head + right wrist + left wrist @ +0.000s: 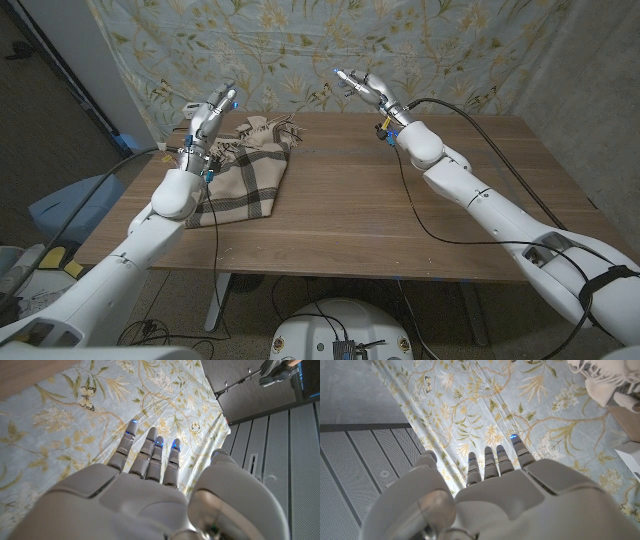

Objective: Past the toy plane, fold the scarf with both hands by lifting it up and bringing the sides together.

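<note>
The beige plaid scarf (245, 175) lies bunched in a heap on the left part of the wooden table (400, 200), its fringe toward the far edge. My left hand (212, 118) is raised above the scarf's left far corner, fingers stretched out and holding nothing. My right hand (365, 88) is lifted over the table's far edge near the middle, well away from the scarf, fingers extended and empty. The left wrist view has my left hand (490, 485) against the curtain, with the scarf's fringe (600, 380) beside it. My right hand (150, 475) points at the curtain.
A floral curtain (330, 50) hangs close behind the table's far edge. The table's middle and right are bare wood. A blue bin (75, 210) stands on the floor to the left. Cables run along both arms.
</note>
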Robot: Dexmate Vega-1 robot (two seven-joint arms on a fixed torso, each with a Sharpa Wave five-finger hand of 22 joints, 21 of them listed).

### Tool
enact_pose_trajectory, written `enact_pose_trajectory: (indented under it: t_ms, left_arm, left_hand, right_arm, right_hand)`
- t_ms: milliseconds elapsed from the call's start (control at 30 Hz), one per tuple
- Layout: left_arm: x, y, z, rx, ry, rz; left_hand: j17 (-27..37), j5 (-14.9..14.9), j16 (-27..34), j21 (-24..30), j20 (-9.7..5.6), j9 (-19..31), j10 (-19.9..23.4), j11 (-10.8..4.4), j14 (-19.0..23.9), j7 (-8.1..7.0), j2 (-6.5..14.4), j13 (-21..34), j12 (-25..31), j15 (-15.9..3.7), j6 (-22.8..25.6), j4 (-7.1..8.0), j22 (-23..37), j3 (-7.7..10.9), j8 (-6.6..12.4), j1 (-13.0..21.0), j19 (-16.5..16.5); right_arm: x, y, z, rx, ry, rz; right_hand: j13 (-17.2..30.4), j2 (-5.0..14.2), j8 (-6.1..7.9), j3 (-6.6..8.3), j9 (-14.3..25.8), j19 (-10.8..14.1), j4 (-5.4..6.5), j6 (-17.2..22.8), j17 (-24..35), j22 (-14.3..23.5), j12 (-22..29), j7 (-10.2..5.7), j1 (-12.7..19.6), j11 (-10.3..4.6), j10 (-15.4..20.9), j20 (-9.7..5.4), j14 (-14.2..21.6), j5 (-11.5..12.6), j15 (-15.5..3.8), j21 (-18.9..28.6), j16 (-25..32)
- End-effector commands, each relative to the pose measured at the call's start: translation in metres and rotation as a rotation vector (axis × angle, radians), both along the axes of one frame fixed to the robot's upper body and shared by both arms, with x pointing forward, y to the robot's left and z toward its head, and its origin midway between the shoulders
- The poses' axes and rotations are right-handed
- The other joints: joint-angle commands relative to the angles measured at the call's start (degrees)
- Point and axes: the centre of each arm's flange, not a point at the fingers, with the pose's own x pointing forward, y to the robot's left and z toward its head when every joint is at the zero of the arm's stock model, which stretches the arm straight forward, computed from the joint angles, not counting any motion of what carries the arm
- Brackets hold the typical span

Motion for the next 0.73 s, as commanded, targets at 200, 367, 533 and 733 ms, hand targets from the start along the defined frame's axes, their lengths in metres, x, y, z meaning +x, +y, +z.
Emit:
enact_pose_trajectory:
  t_ms: [200,367,533,733]
  left_arm:
    - [0.012,-0.01,-0.002,0.038,0.026,-0.186]
    - [0.018,-0.008,0.0,0.058,0.036,-0.217]
    - [0.024,-0.009,-0.002,0.064,0.055,-0.233]
    - [0.038,-0.009,-0.009,0.032,0.102,-0.238]
  left_hand:
    - [0.1,0.2,-0.2,0.1,-0.05,-0.1,0.4,0.0,0.1,-0.05,0.4,-0.1,0.1,-0.57,0.9,0.24,0.2,0.45,0.18,-0.3,-0.2]
    - [0.1,0.2,-0.2,0.1,0.1,-0.1,0.2,-0.22,0.1,0.02,0.5,-0.1,0.0,-0.6,0.9,0.36,0.2,0.52,0.13,-0.5,-0.3]
    - [0.1,0.2,-0.2,0.0,0.38,-0.1,0.3,-0.14,0.1,0.13,0.6,-0.1,0.0,-0.59,1.0,0.49,0.2,0.58,0.07,-0.7,-0.3]
    - [0.1,0.3,-0.3,0.1,0.56,0.0,0.3,0.03,0.0,0.51,0.8,-0.1,0.0,-0.53,1.0,0.7,0.2,0.72,0.01,-0.9,-0.2]
  right_arm:
    - [-0.02,-0.062,-0.034,0.226,0.123,0.01]
    - [-0.025,-0.081,-0.041,0.282,0.133,-0.027]
    - [-0.032,-0.102,-0.049,0.309,0.15,-0.133]
    - [-0.041,-0.099,-0.065,0.383,0.118,-0.123]
  right_hand:
    - [-0.2,0.08,0.58,0.62,0.0,0.5,-0.96,1.4,-0.7,0.1,1.1,0.9,1.2,0.77,2.3,0.39,1.4,-0.5,0.45,-0.5,0.4]
    - [-0.3,-0.01,0.79,0.7,0.0,1.1,-1.12,2.2,-1.0,0.1,1.2,1.25,1.1,0.96,2.9,0.45,1.9,-0.7,0.54,-0.6,0.5]
    - [-0.4,-0.67,0.94,0.72,0.0,1.5,-1.8,2.9,-1.5,0.1,1.2,1.74,1.4,1.14,3.2,-0.1,2.2,-0.9,0.28,-0.8,0.6]
    - [-0.5,-0.46,0.92,1.11,0.0,1.2,-2.48,3.1,-1.6,0.1,1.1,1.83,2.2,1.16,3.3,-0.63,2.2,-0.9,0.61,-1.2,0.7]
